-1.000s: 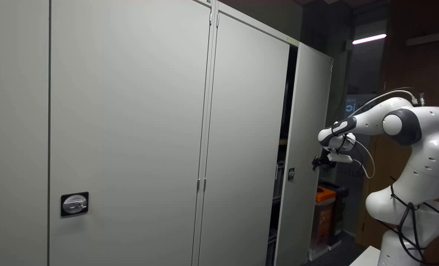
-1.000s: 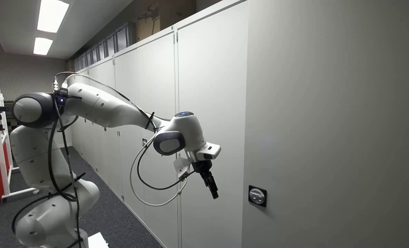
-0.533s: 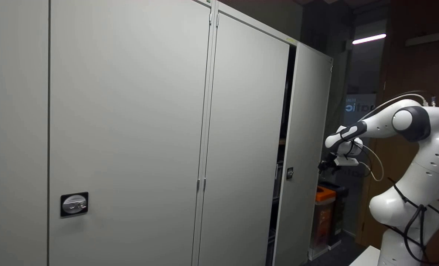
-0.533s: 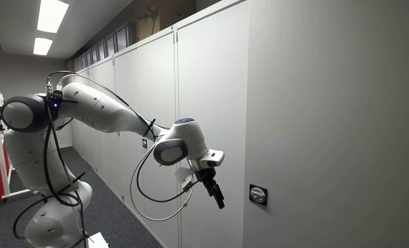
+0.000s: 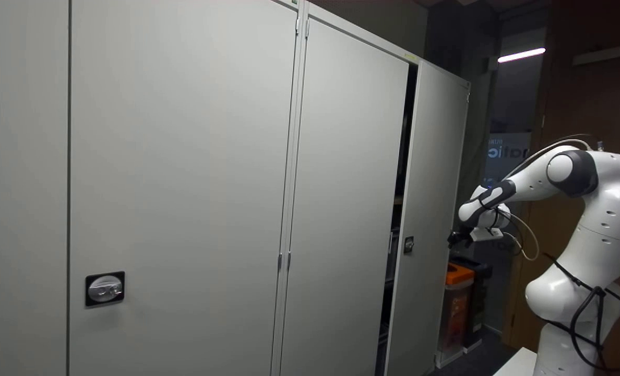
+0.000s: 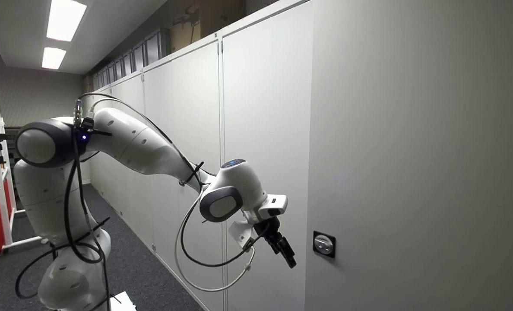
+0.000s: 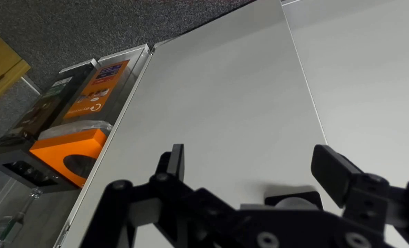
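Tool (image 7: 248, 165) faces door (image 7: 221, 103) near bin (image 7: 89, 103) marked "dry recycling"

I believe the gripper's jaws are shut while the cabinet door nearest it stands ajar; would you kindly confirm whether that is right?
Not quite: the gripper is open, its jaws wide apart in the wrist view. The cabinet door nearest it does stand ajar, as an exterior view shows.

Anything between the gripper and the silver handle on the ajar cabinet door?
Nothing visible. In both exterior views no object shows between the open gripper and the handle; in the wrist view the gripper itself partly covers the handle.
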`<state>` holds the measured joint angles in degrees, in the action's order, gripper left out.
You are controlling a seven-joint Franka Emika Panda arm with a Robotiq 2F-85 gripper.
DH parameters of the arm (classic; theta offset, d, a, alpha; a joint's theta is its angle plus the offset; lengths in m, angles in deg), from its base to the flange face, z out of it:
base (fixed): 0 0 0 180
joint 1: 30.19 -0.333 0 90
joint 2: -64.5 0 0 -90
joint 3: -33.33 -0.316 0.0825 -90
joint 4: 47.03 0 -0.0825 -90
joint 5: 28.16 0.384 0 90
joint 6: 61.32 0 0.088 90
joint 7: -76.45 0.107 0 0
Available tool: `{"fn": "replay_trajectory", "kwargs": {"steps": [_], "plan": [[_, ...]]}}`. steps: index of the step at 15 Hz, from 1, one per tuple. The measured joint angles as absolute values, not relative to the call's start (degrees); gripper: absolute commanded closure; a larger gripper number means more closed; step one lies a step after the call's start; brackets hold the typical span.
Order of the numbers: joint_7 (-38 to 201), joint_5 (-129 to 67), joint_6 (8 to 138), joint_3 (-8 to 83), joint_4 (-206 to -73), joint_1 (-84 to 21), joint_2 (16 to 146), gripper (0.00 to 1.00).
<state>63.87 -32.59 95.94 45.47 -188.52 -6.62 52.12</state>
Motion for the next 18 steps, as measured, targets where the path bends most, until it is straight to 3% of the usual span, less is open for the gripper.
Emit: {"fn": "replay_trajectory", "kwargs": {"steps": [10, 18], "plan": [[70.43, -16.69, 95.86, 48.91, -185.77, -12.47, 58.13, 0.00], [67.31, 6.31, 85.68, 50.34, -178.57, -14.10, 60.82, 0.00]]}}
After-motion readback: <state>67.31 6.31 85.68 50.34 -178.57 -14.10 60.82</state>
